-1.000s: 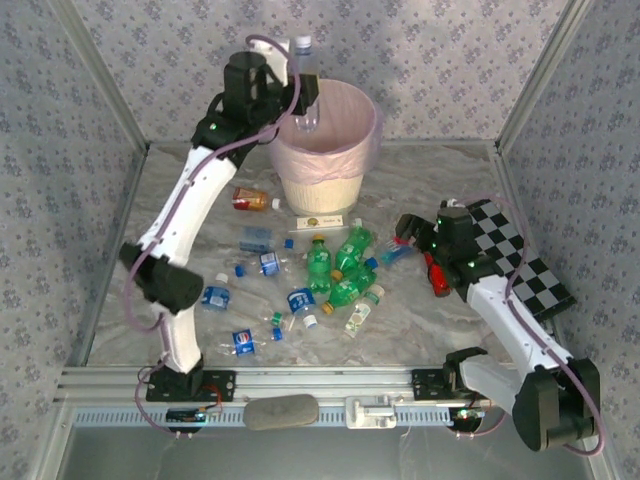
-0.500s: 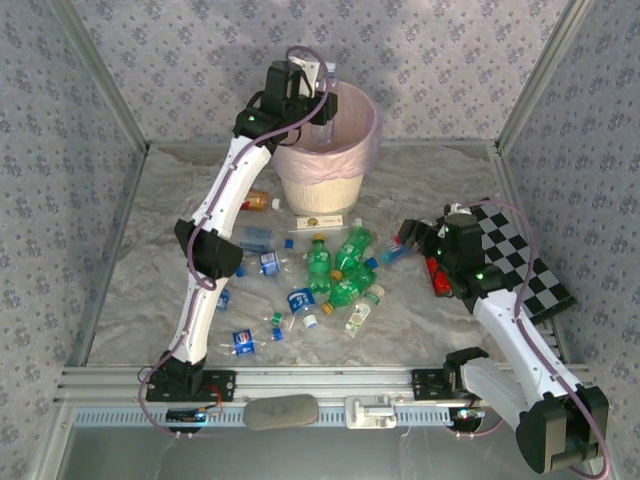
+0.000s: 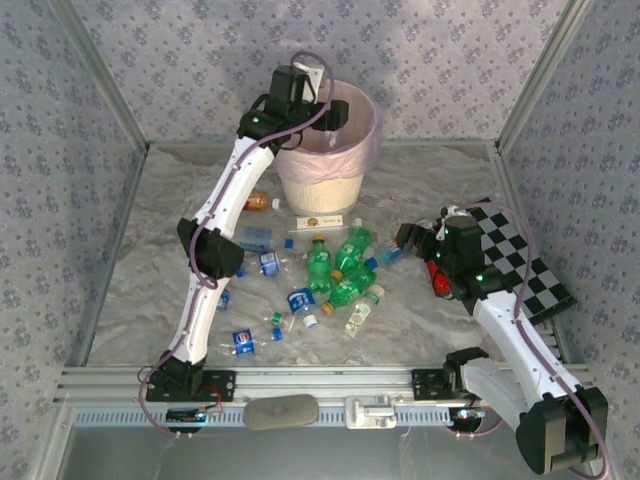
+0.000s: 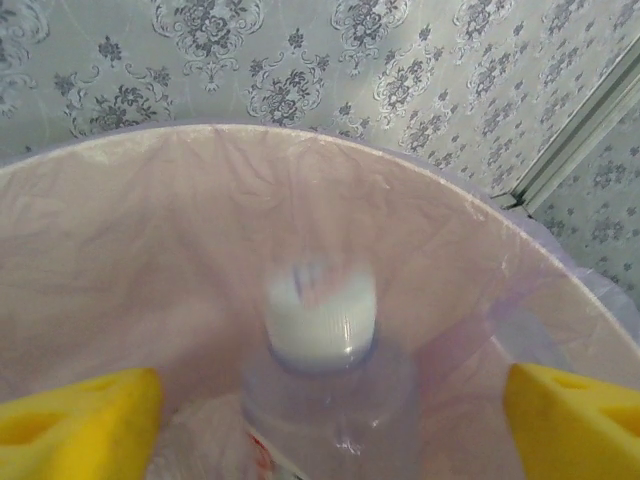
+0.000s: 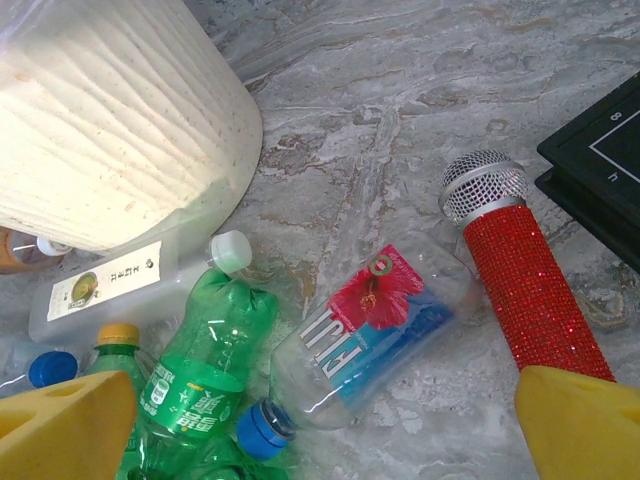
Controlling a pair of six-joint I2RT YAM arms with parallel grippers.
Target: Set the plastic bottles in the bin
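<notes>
One clear bottle [image 4: 320, 330] with a white cap (blurred) is inside the bin [image 4: 150, 230] at the far edge of the table [image 3: 130, 270], between the fingers of the left gripper [image 4: 328, 420], which are spread and clear of it. The right gripper [image 5: 322, 425], also wide apart, hangs over a Fiji bottle [image 5: 370, 330] near the right edge; more plastic bottles [image 3: 330, 275] litter the middle.

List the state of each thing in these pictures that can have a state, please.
bin: upright, lined with a pink bag
left gripper: open, above the bin
clear bottle: roughly upright, capped, inside the bin's mouth, free of both jaws
right gripper: open, low over the table
blue-labelled bottle: on its side, capped
green bottle: on its side, crumpled, capped
red microphone: lying flat
</notes>
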